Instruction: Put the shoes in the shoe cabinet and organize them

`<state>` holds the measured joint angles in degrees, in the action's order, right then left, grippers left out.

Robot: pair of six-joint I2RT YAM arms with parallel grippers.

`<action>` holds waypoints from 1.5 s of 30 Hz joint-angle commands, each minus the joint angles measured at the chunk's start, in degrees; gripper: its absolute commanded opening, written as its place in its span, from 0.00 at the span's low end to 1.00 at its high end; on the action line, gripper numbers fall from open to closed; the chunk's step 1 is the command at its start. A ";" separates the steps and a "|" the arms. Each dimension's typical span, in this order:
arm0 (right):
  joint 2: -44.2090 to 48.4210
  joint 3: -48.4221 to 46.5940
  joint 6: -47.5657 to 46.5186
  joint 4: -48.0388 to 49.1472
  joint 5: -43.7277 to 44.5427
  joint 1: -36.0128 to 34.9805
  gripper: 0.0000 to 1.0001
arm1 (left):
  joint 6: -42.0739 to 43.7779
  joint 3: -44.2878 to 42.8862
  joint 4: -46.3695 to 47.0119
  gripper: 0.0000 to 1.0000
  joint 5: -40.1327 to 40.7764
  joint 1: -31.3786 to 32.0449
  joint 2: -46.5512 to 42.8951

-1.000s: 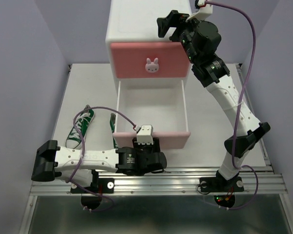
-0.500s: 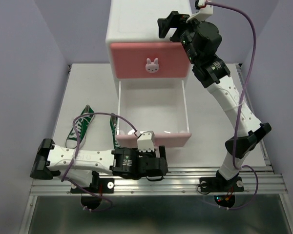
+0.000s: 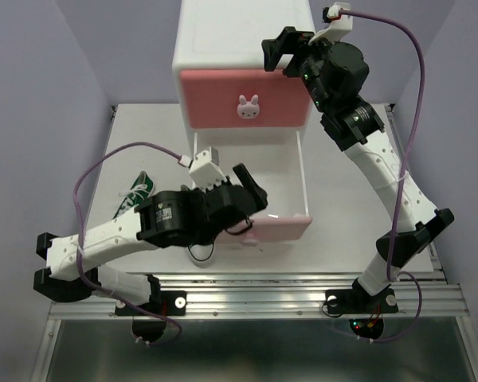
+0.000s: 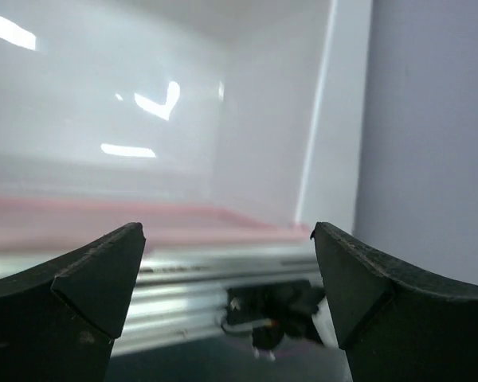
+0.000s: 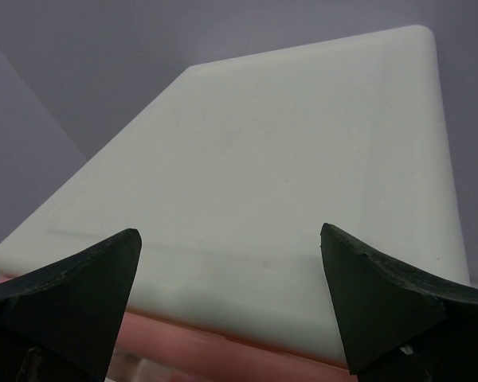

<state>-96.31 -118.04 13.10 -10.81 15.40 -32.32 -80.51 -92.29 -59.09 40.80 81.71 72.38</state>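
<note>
The shoe cabinet (image 3: 231, 40) stands at the back, its upper pink drawer shut behind a bunny knob (image 3: 248, 106). Its lower drawer (image 3: 301, 171) is pulled out, showing a bare white inside and a pale pink front (image 3: 283, 228). My left gripper (image 3: 253, 191) hovers open over the drawer's near left corner, holding nothing. Its wrist view looks across the blurred pink front (image 4: 143, 223) between empty fingers (image 4: 88, 286). One green shoe (image 3: 134, 197) lies left of the drawer, partly hidden by the left arm. My right gripper (image 3: 280, 49) hangs open above the cabinet top (image 5: 263, 175).
An aluminium rail (image 3: 303, 294) runs along the table's near edge, with the right arm's base (image 4: 275, 306) on it. Purple walls close in on both sides. A purple cable (image 3: 103, 163) loops above the left arm. White tabletop (image 3: 143, 135) lies left of the cabinet.
My left gripper let go at the drawer front, backed toward the rail, then rose and swung over the drawer's near left corner, jaws wider. The arm now covers the shoe beside the drawer. The right arm barely moved.
</note>
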 commanded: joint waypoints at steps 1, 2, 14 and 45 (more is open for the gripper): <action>-3.88 3.70 4.12 -18.63 1.39 0.59 1.00 | 17.86 -2.27 4.64 0.99 2.28 -12.60 0.39; -3.80 3.52 4.30 -18.98 1.21 0.59 1.00 | 19.76 -2.98 6.08 0.99 2.10 -15.07 0.83; -4.59 -1.40 4.74 -25.22 2.18 0.59 1.00 | 28.92 1.68 14.63 0.99 -12.67 -50.32 1.62; -2.21 -5.10 7.29 -30.68 5.78 0.59 1.00 | 26.61 9.71 10.75 0.98 -29.28 -61.32 -1.19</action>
<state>-95.44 -124.88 18.20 -25.98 19.66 -32.29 -58.61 -72.62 -46.59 7.01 21.93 71.50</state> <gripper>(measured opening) 0.995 0.982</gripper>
